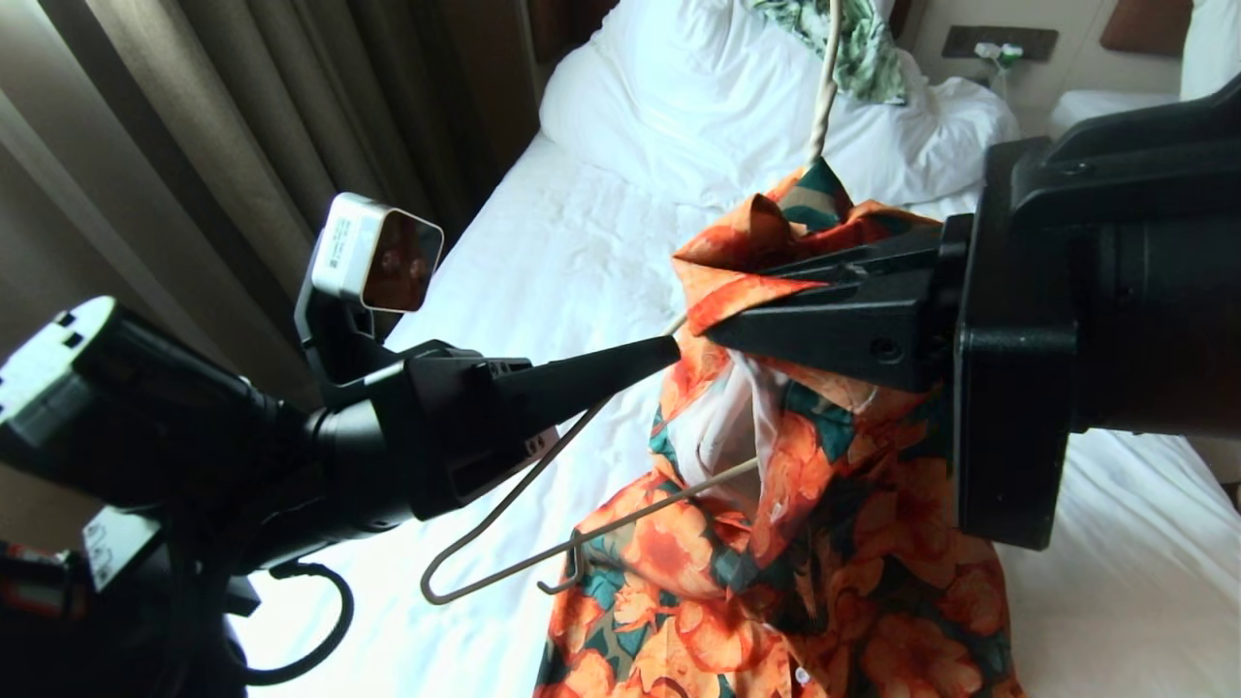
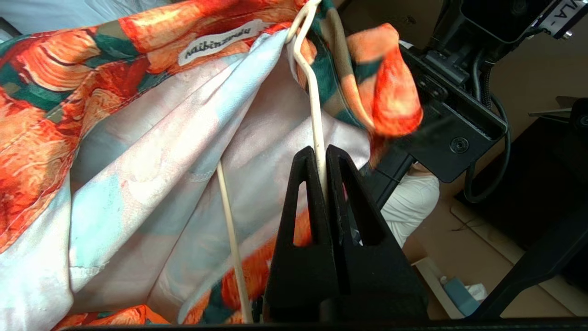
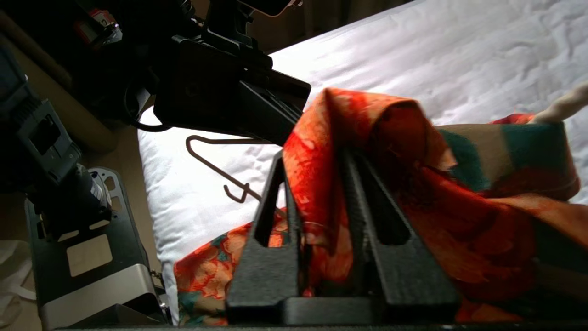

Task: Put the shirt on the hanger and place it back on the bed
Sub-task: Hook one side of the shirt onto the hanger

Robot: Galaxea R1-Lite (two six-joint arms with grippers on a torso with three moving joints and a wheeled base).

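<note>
Left gripper clenched on thin cream wire hanger — inside orange-flowered dark-green shirt, held above white-sheeted bed. Right gripper parted slightly, shirt collar fold between fingers — grip uncertain.

Hotel bedrm: twin beds, curtains

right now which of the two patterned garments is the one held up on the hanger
The orange-flowered shirt, hanging on the hanger between both grippers. The green-and-white leaf-patterned garment lies apart by the pillow.
</note>
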